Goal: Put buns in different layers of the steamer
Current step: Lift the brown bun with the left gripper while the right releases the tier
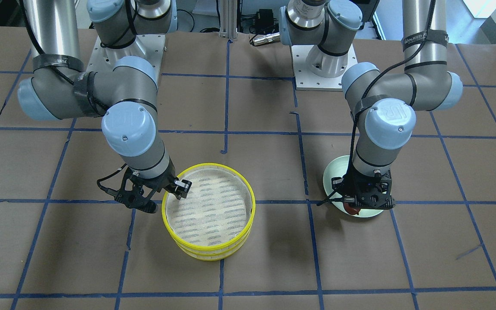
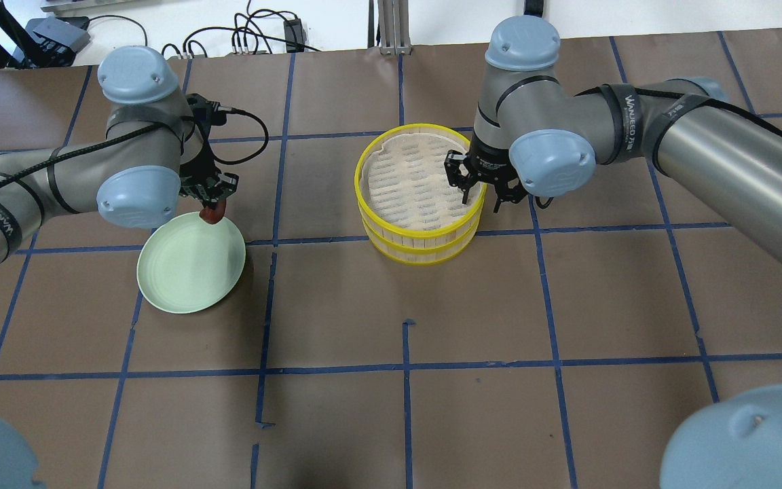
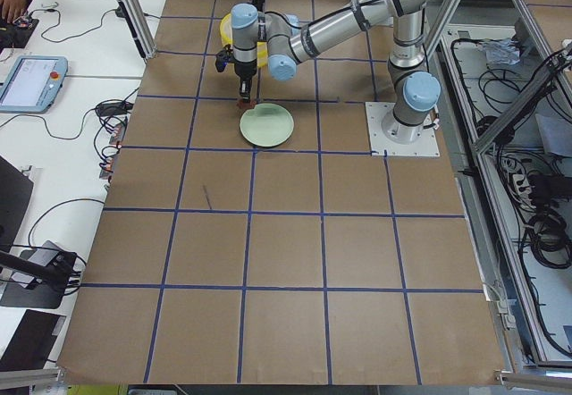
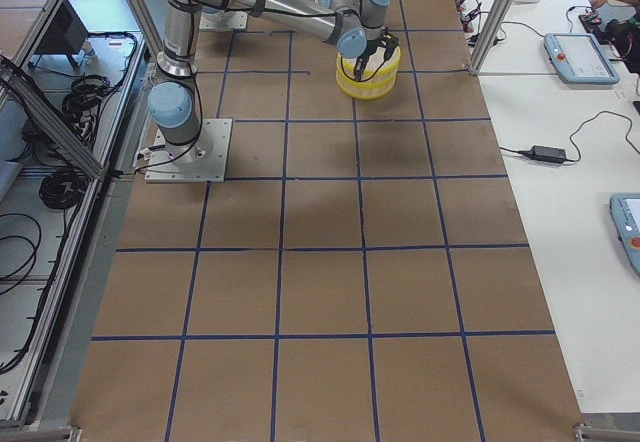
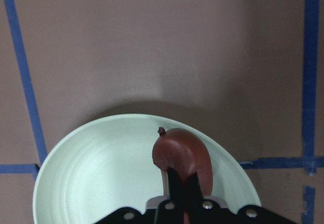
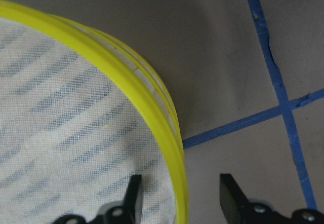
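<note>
Neither bun seen in a layer yet. Left tool (image 2: 212,198) clamps the brown bun (image 2: 212,214) over the plate (image 2: 187,278) rim, toward the counter's (image 2: 567,305) left edge. Steamer (image 2: 421,127) mid-counter, layers stacked, top liner bare; white bun not visible. Right tool (image 2: 482,193) open, straddling the top rim. Counter is brown paper with a blue tape grid; cables (image 2: 255,27) beyond the far edge.

Left arm strap (image 1: 423,39): white letters on a black band, seemingly "WANJEED"; the view is too coarse to be sure.
Right arm strap (image 2: 635,114): "WANJEED", white on black.
Left arm joint cap (image 1: 391,113): embossed "UR" mark.
Right arm joint cap (image 1: 124,117): embossed "UR" mark.
</note>
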Tool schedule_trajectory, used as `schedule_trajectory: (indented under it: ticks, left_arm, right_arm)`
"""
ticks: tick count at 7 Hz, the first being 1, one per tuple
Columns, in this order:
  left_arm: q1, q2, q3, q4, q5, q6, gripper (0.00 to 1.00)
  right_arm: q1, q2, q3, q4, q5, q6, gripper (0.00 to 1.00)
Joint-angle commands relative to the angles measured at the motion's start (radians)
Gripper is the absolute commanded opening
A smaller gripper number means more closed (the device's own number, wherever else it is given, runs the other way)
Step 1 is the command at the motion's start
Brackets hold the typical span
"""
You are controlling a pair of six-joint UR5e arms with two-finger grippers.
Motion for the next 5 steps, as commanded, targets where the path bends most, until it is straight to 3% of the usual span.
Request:
schedule_trajectory:
  ticks: [1,2,4,5]
  left_arm:
    - [-0.059,0.110,0.024,-0.060,-0.005,-0.007,0.11]
    - [-0.097,0.169,0.025,-0.071,-0.028,-0.007,0.11]
    - [-0.133,0.195,0.027,-0.112,-0.036,-0.016,0.11]
    - [-0.128,0.164,0.039,-0.105,-0.143,-0.074,0.11]
  right_arm:
    - [-0.035,-0.029,-0.041,0.005,-0.025,-0.103,0.98]
    - [-0.085,-0.073,-0.073,0.089,-0.040,-0.207,0.99]
    - [-0.196,-0.196,-0.130,0.279,-0.035,-0.388,1.00]
    - [-0.191,-0.256,-0.168,0.365,-0.031,-0.397,1.00]
